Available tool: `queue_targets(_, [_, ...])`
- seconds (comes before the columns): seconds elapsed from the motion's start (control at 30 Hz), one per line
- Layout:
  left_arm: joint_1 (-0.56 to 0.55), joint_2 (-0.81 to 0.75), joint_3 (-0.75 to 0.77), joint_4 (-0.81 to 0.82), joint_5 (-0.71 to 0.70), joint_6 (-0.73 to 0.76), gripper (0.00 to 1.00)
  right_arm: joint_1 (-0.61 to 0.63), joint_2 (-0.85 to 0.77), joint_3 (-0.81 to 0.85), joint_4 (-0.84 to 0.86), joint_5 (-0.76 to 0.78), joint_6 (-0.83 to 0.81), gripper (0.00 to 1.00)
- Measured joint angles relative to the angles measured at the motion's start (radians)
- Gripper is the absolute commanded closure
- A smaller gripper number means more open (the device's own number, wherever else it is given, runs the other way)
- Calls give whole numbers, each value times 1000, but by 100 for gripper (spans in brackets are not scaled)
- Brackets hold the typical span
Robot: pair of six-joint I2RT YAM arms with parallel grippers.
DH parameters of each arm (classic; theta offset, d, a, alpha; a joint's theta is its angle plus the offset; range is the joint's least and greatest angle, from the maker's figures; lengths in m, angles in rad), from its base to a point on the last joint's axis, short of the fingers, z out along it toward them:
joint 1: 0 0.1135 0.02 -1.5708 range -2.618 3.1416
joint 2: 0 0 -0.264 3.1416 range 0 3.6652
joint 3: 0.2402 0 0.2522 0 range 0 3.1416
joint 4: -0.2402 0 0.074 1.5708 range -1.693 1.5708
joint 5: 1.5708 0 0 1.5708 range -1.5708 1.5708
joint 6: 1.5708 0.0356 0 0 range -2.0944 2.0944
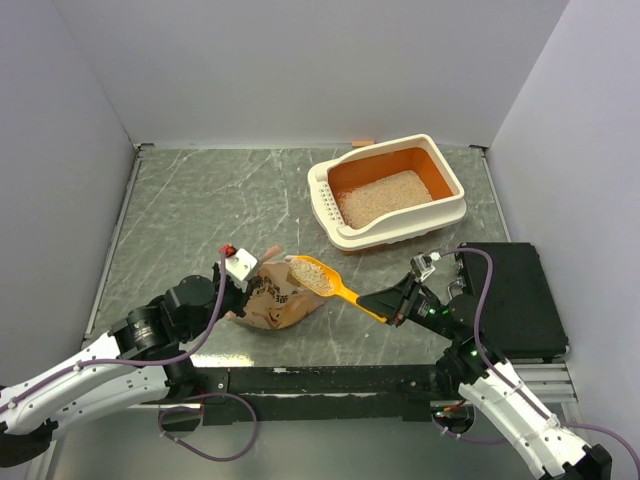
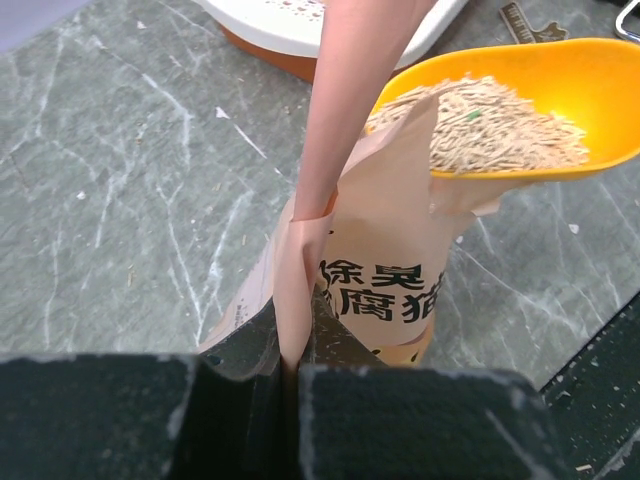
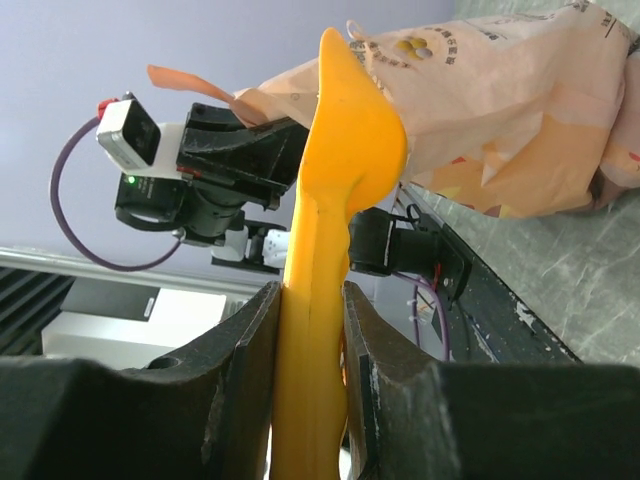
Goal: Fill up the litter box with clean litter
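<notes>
The litter box (image 1: 440,213), cream outside and orange inside, sits at the back right with a layer of clean litter (image 1: 385,197) in it; its rim shows in the left wrist view (image 2: 290,22). My left gripper (image 1: 237,287) is shut on the rim of the tan paper bag (image 1: 275,297), pinching the paper (image 2: 292,300). My right gripper (image 1: 383,309) is shut on the handle of the yellow-orange scoop (image 1: 335,287), seen in the right wrist view (image 3: 312,330). The scoop bowl (image 2: 600,85) is heaped with litter (image 2: 490,125) just above the bag's mouth.
A flat black box (image 1: 520,300) lies at the right, beside my right arm. Grey walls close the table at left, back and right. The marbled table top (image 1: 200,210) stretches left of the litter box.
</notes>
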Motion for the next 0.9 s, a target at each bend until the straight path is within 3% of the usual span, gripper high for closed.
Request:
queue_targets(0.53, [0, 15, 3, 2, -134, -35, 99, 0, 49, 98, -92, 151, -5, 100])
queue_targets(0.9, [0, 16, 6, -2, -132, -43, 99, -4, 244, 106, 50, 382, -27, 100])
